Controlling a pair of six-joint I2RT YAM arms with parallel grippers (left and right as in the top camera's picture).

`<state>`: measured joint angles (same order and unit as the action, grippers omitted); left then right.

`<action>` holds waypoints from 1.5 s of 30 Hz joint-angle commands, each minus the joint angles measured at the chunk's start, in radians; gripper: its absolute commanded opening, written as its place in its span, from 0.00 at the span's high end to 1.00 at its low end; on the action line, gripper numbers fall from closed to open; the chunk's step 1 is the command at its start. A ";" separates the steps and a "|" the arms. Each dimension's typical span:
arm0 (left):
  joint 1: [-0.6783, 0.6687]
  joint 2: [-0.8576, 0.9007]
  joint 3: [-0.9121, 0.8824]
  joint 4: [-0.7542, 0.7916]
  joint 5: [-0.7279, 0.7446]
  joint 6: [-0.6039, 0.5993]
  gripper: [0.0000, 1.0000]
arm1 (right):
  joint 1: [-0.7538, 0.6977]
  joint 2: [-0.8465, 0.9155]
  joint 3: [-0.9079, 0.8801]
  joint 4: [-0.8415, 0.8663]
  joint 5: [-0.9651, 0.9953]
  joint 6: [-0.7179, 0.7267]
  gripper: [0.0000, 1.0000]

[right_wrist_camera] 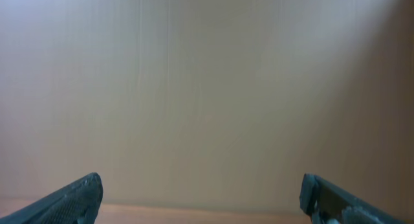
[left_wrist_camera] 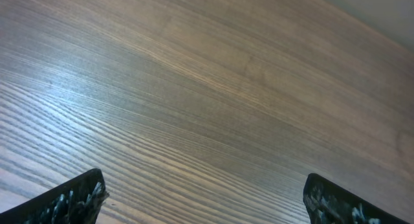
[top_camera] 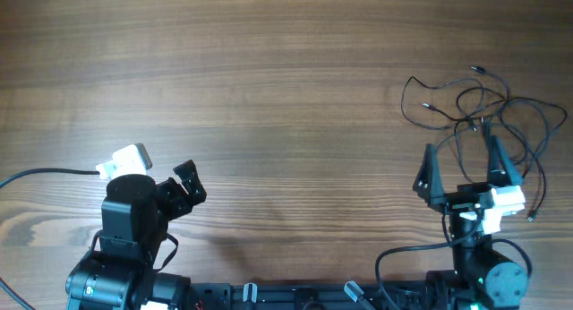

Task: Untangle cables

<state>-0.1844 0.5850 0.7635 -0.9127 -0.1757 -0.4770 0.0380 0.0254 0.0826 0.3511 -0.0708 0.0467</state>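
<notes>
A tangle of thin black cables (top_camera: 483,108) with small plug ends lies on the wooden table at the right in the overhead view. My right gripper (top_camera: 461,158) is open, its fingers spread just below the tangle, overlapping its lower loops; nothing is between the fingers. In the right wrist view the open fingertips (right_wrist_camera: 200,198) frame only a plain tan surface; no cable shows. My left gripper (top_camera: 183,189) is open and empty at the lower left, far from the cables. In the left wrist view its fingertips (left_wrist_camera: 204,198) frame bare wood.
The wooden table (top_camera: 269,77) fills the view. A thicker black wire (top_camera: 45,174) runs from the left arm toward the left edge. The arm bases stand along the front edge.
</notes>
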 commanded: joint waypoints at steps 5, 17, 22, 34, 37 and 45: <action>-0.005 -0.007 -0.005 0.003 -0.016 -0.010 0.00 | -0.005 -0.022 -0.077 -0.156 -0.012 -0.021 0.00; -0.005 -0.007 -0.005 0.003 -0.016 -0.010 0.00 | -0.005 -0.022 -0.077 -0.349 -0.008 -0.019 0.00; -0.005 -0.007 -0.005 0.003 -0.016 -0.010 0.00 | -0.005 -0.022 -0.077 -0.349 -0.008 -0.018 0.00; -0.005 -0.007 -0.005 0.003 -0.016 -0.010 0.00 | -0.005 -0.022 -0.077 -0.349 -0.008 -0.019 0.00; -0.005 -0.007 -0.005 0.003 -0.016 -0.010 0.00 | -0.005 -0.022 -0.077 -0.349 -0.008 -0.019 0.00; -0.005 -0.007 -0.005 0.003 -0.016 -0.010 0.00 | -0.005 -0.022 -0.077 -0.349 -0.008 -0.019 0.00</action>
<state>-0.1844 0.5850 0.7635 -0.9127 -0.1757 -0.4774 0.0372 0.0143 0.0059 -0.0006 -0.0742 0.0353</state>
